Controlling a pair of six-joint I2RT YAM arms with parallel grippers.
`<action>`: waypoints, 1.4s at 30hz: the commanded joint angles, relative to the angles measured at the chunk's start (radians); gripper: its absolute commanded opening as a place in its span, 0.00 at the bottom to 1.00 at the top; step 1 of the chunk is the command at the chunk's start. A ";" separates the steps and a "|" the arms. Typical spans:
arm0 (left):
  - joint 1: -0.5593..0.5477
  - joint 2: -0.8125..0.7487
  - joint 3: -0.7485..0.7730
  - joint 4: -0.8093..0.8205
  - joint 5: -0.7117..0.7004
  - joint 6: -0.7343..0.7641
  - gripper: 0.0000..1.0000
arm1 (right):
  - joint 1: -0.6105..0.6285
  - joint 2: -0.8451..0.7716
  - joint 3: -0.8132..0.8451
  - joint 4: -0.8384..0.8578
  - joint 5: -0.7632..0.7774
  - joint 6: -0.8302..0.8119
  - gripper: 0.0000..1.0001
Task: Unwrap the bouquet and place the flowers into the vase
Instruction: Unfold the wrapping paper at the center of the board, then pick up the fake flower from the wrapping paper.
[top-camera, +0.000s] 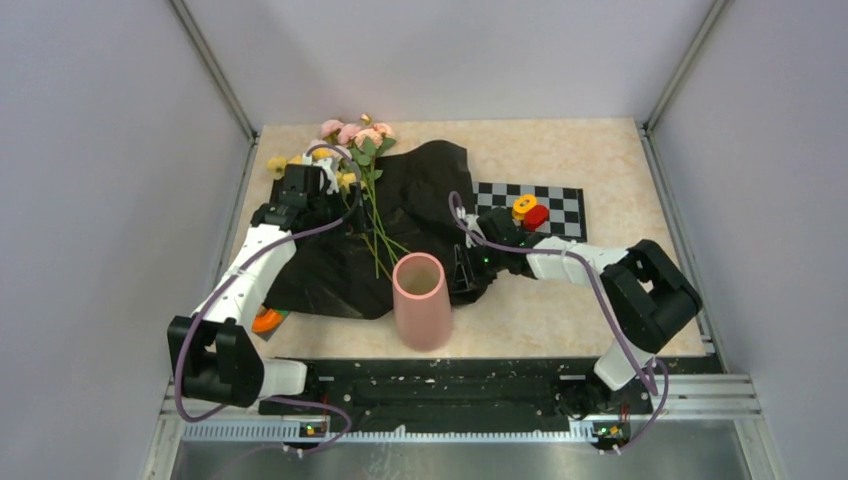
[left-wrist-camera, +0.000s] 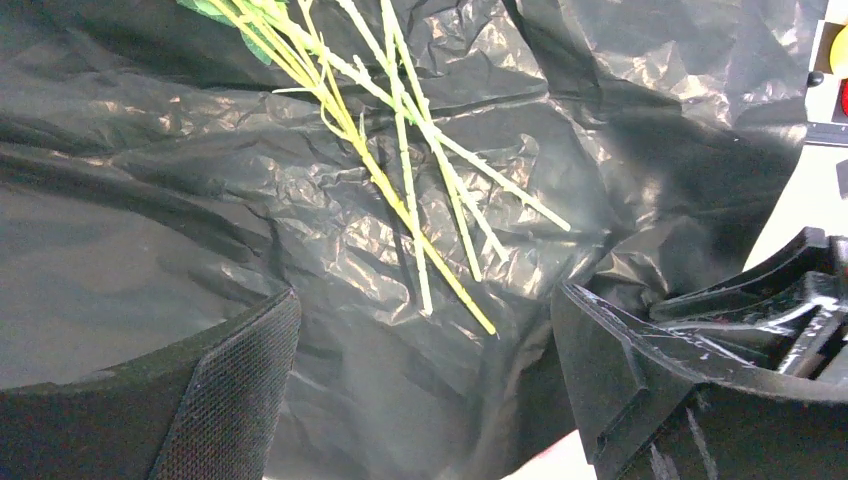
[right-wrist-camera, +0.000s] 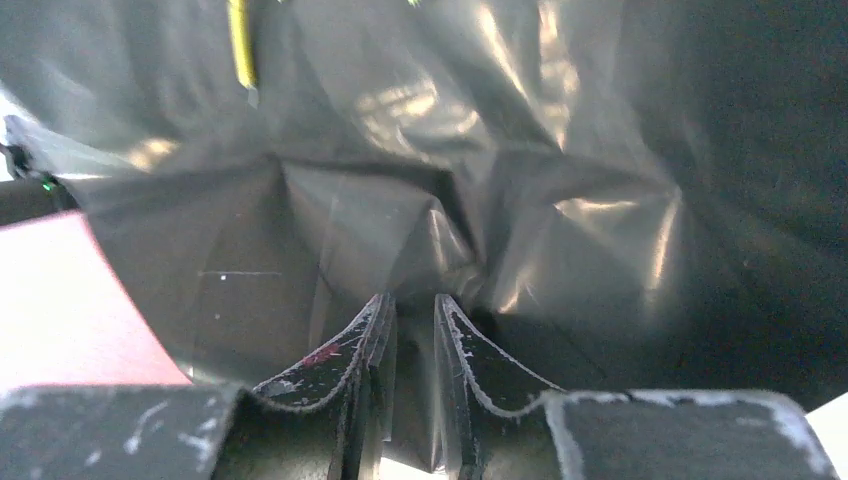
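Observation:
The bouquet lies unwrapped. Its black wrapping paper (top-camera: 425, 190) is spread flat across the table. The flowers (top-camera: 356, 134) rest on the paper, blooms at the far left and stems (left-wrist-camera: 405, 180) pointing toward the near side. The pink vase (top-camera: 421, 300) stands upright at the paper's near edge. My left gripper (top-camera: 330, 195) hovers open over the paper (left-wrist-camera: 150, 200) just short of the stem ends, nothing between its fingers. My right gripper (top-camera: 462, 268) sits low beside the vase (right-wrist-camera: 60, 300), its jaws (right-wrist-camera: 410, 300) slightly open at the paper (right-wrist-camera: 400, 200).
A checkerboard mat (top-camera: 550, 205) lies at the right of the paper, with a yellow block (top-camera: 524, 206) and a red block (top-camera: 537, 217) on it. An orange object (top-camera: 265, 320) peeks out by the left arm. Grey walls close in both sides.

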 joint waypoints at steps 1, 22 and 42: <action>0.001 0.013 0.014 0.007 0.003 0.010 0.99 | 0.013 -0.058 -0.078 0.094 -0.016 0.046 0.22; 0.000 0.111 -0.183 0.289 0.163 -0.277 0.97 | 0.013 -0.253 -0.096 0.069 0.118 0.021 0.41; -0.039 0.191 -0.280 0.332 0.065 -0.240 0.46 | 0.010 -0.354 -0.141 0.091 0.256 0.051 0.42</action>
